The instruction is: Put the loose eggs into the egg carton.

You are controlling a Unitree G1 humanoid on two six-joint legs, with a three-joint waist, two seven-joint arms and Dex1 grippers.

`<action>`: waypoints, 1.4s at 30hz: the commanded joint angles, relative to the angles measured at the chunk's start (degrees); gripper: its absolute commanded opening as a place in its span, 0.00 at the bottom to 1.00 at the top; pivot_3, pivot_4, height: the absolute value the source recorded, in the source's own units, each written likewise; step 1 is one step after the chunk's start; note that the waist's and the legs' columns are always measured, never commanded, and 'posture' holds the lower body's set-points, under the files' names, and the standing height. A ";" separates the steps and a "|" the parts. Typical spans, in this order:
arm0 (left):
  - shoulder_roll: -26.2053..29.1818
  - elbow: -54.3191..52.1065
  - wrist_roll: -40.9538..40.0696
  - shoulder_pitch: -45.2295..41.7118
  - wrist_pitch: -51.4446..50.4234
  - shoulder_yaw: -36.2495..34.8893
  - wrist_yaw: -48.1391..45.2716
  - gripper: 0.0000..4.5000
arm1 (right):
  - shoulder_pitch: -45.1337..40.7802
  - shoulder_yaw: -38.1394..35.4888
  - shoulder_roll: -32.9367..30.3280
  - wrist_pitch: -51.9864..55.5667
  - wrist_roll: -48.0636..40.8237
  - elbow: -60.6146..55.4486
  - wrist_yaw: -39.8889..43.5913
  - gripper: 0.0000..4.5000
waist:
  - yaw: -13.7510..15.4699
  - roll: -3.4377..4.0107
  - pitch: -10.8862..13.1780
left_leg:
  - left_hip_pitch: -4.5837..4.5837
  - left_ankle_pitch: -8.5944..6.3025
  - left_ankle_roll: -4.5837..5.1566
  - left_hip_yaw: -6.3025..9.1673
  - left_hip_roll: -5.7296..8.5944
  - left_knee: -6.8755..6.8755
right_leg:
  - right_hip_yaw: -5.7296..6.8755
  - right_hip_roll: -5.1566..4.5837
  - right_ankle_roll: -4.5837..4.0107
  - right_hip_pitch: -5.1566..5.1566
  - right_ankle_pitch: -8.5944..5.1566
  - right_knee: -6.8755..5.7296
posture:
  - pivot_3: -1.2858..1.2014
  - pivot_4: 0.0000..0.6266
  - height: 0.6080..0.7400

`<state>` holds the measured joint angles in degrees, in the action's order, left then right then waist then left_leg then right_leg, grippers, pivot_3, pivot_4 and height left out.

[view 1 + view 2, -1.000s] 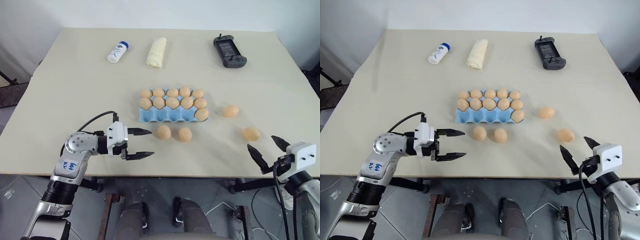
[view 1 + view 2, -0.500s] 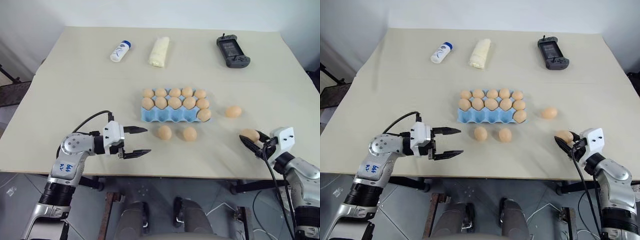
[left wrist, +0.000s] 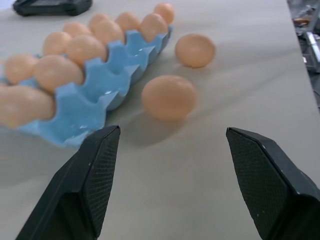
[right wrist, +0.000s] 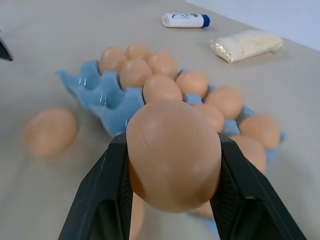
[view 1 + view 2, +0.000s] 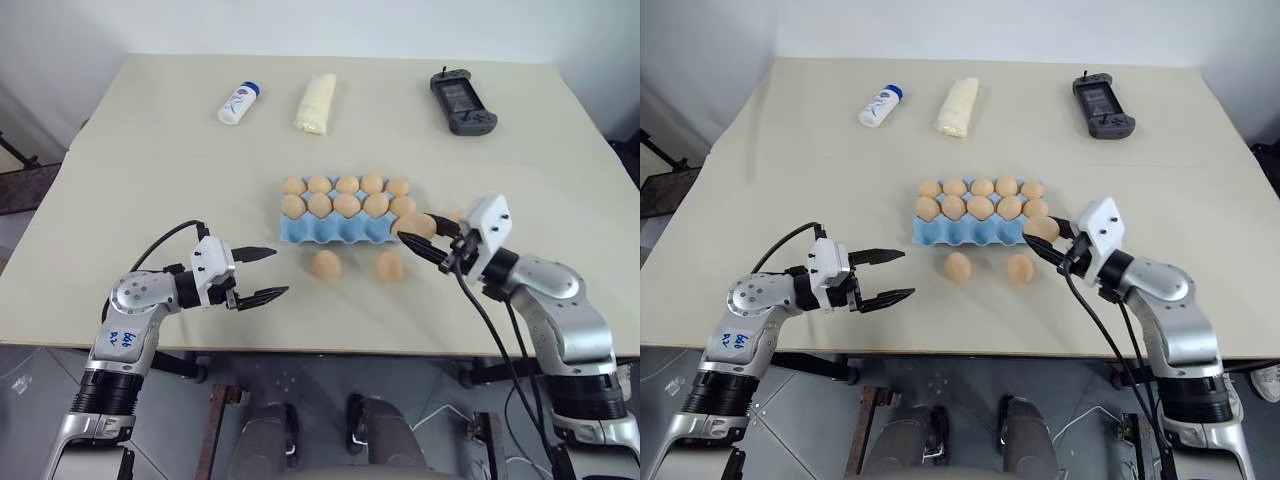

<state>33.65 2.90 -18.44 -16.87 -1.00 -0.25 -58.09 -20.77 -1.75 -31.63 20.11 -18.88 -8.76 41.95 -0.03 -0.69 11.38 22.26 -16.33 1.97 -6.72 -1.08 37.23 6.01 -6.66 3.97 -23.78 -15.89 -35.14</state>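
Observation:
The light blue egg carton [image 5: 340,230] sits mid-table, its two back rows full of tan eggs and most front cups bare. My right gripper [image 5: 420,232] is shut on one egg [image 4: 172,155] and holds it just off the carton's right front corner. Two loose eggs [image 5: 327,263] [image 5: 390,266] lie on the table right in front of the carton. Another egg [image 5: 455,216] is mostly hidden behind the right gripper. My left gripper [image 5: 272,271] stands open and holds nothing, low over the table, to the left of the nearer loose egg [image 3: 169,96].
Along the table's far edge lie a white bottle with a blue cap [image 5: 238,103], a cream-coloured packet [image 5: 316,103] and a dark grey game console [image 5: 460,100]. The table's front edge runs just below both grippers.
My right gripper shut on the egg at the front right, then lifted it and carried it left to the carton's right end. The left gripper drifted slightly left, still open.

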 commanded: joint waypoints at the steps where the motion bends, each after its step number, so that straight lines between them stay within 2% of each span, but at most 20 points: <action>1: 0.92 -2.48 -0.33 1.36 -0.61 -1.97 1.27 0.80 | -3.20 4.14 0.75 1.35 4.38 2.18 -1.99 0.36 | -0.11 0.00 0.00 | 0.05 -0.01 0.00 0.00 0.01 -0.01 | -0.01 -0.01 0.00 -0.04 0.00 0.05 | 0.52 0.24 1.00; 7: 1.42 -4.00 -0.57 3.01 -1.28 -2.73 1.95 0.80 | -7.74 5.80 3.99 0.13 6.84 8.09 -3.77 0.36 | -0.22 0.00 0.00 | 0.24 0.17 0.03 -0.08 0.01 -0.05 | 0.13 -0.01 0.04 -0.20 0.02 0.12 | 0.52 0.24 1.00; 8: 1.41 -4.13 -0.57 3.10 -1.38 -2.74 2.05 0.80 | -8.42 5.53 4.70 0.41 6.66 8.22 -4.08 0.51 | -0.23 0.00 0.00 | 0.26 0.17 0.04 -0.09 0.01 -0.05 | 0.14 0.00 0.05 -0.21 0.03 0.12 | 0.52 0.24 1.00; 14: 1.01 -4.38 -0.44 2.99 -1.55 -2.30 2.50 0.80 | -7.84 3.94 4.82 2.72 4.83 2.99 -3.42 0.98 | -0.20 0.00 0.00 | 0.25 0.16 0.07 -0.12 0.00 -0.04 | 0.13 0.00 0.06 -0.21 0.03 0.12 | 0.52 0.24 1.00; 15: 0.92 -4.39 -0.44 2.96 -1.52 -2.20 2.53 0.80 | -6.92 3.40 4.23 3.21 4.18 1.17 -2.97 1.00 | -0.14 0.00 0.00 | 0.25 0.16 0.08 -0.12 0.00 -0.04 | 0.13 0.00 0.06 -0.21 0.03 0.12 | 0.52 0.24 1.00; 17: 0.67 -4.23 -0.82 2.74 -1.71 -2.13 2.37 0.80 | -4.75 2.08 2.72 3.81 3.04 -2.10 -2.13 1.00 | -0.12 0.00 0.00 | 0.26 0.12 0.13 -0.11 0.00 -0.05 | 0.13 0.00 0.06 -0.21 0.03 0.13 | 0.52 0.24 1.00; 19: 1.39 -4.82 -2.49 2.54 -6.16 -1.54 1.25 0.80 | -1.75 0.40 0.27 3.62 2.69 -5.15 -1.16 1.00 | -0.02 0.00 0.00 | 0.27 0.10 0.17 -0.11 0.00 -0.05 | 0.12 0.00 0.08 -0.21 0.04 0.12 | 0.52 0.24 1.00; 24: -0.35 -3.46 -2.04 0.36 -5.20 -1.28 1.65 0.80 | 7.61 -8.27 -3.31 1.53 0.87 -9.25 -1.80 1.00 | 0.07 0.00 0.00 | 0.32 0.01 0.31 -0.12 0.01 -0.04 | 0.14 0.01 0.16 -0.18 0.08 0.21 | 0.52 0.24 1.00; 26: -0.75 -3.03 -1.67 -0.21 -4.92 -1.23 1.82 0.80 | 9.95 -10.42 -3.55 -0.35 0.77 -9.30 -1.61 1.00 | 0.03 0.00 0.00 | 0.29 -0.01 0.35 -0.14 0.02 -0.02 | 0.12 0.01 0.16 -0.17 0.08 0.28 | 0.52 0.24 1.00; 30: -2.47 -0.51 -1.05 -3.13 -3.46 -0.14 0.93 0.80 | 21.01 -21.48 0.05 -12.28 -1.25 -3.86 -1.58 1.00 | 0.33 0.00 0.00 | 0.14 0.00 0.33 -0.16 0.01 -0.06 | 0.13 0.07 0.16 -0.08 0.08 0.22 | 0.52 0.24 1.00; 32: -3.38 0.43 -1.15 -4.90 -3.02 0.68 0.06 0.80 | 24.72 -23.00 0.88 -13.48 -1.53 -2.22 -1.79 1.00 | 0.53 0.00 0.00 | 0.05 0.00 0.33 -0.17 0.01 -0.06 | 0.14 0.09 0.16 0.04 0.08 0.25 | 0.52 0.24 1.00; 34: -3.71 0.87 -1.40 -5.70 -3.06 0.91 -0.58 0.80 | 25.92 -23.02 1.06 -14.07 -1.81 -1.81 -1.78 1.00 | 0.39 0.00 0.00 | 0.05 -0.02 0.35 -0.20 0.02 -0.01 | 0.08 0.08 0.19 0.07 0.10 0.27 | 0.52 0.24 1.00; 38: -4.23 0.75 -1.86 -6.55 -2.94 1.03 -1.51 0.98 | 25.45 -22.41 0.36 -12.75 -2.64 -0.25 -1.72 1.00 | -0.72 0.02 0.01 | -0.09 -0.05 0.27 -0.37 0.02 0.01 | -0.11 0.07 0.20 0.10 0.25 0.24 | 0.52 0.24 1.00; 42: -5.31 0.90 -1.75 -7.57 -2.08 0.33 -0.61 1.00 | 20.72 -21.12 -0.53 -12.25 -2.27 3.98 -2.02 1.00 | -0.67 0.03 0.02 | -0.11 0.09 0.15 -0.29 -0.02 -0.01 | -0.05 0.08 0.07 0.10 0.31 0.18 | 0.52 0.24 1.00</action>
<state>28.67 4.98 -19.29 -23.44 -4.36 0.98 -59.22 1.37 -22.65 -31.03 7.88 -20.40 -4.94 40.34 -0.70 -0.67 11.40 22.16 -16.21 2.14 -7.02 -1.10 37.24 5.96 -6.59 4.01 -23.70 -15.55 -34.97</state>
